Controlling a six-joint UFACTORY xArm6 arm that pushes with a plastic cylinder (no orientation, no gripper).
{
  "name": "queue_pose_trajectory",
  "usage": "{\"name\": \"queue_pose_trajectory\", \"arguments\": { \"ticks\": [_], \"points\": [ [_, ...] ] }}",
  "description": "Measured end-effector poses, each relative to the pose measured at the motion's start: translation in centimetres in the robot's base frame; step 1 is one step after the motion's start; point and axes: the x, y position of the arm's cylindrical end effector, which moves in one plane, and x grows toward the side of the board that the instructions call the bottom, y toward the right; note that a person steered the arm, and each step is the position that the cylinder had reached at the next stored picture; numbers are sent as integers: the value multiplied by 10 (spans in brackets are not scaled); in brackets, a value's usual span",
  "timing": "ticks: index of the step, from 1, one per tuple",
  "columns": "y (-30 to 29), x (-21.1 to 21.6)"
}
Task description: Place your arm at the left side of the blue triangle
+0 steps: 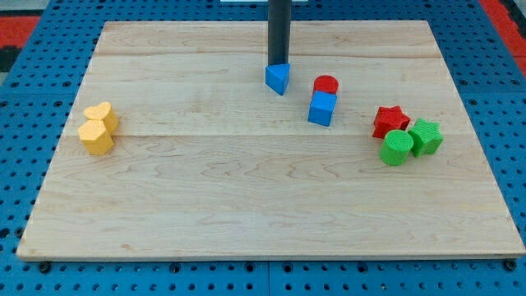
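Blue triangle (279, 78) sits in the far middle of the wooden board (246, 205), slightly right of centre. It is a small wedge-shaped block, saturated blue, with a lighter top face and darker side faces; one corner points toward the near edge. My tip (279, 64) comes down as a dark straight rod and meets the triangle at its far top edge (touching or just behind it, cannot tell which). The rod has no fingers, so there is no spread or pinch to record.

To the right: red cylinder (325, 84) with blue cube (321, 108) just in front, touching. Far right cluster: red star (389, 121), green cylinder (397, 148), green star (426, 136). Far left: two yellow blocks (98, 128), touching.
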Motion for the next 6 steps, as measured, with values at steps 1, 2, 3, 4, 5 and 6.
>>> {"name": "queue_pose_trajectory", "arguments": {
  "ticks": [1,2,3,4,5,6],
  "points": [
    [-5,-12],
    [-48,-16],
    [-99,-4],
    [-110,27],
    [-106,44],
    [-85,44]
  ]
}}
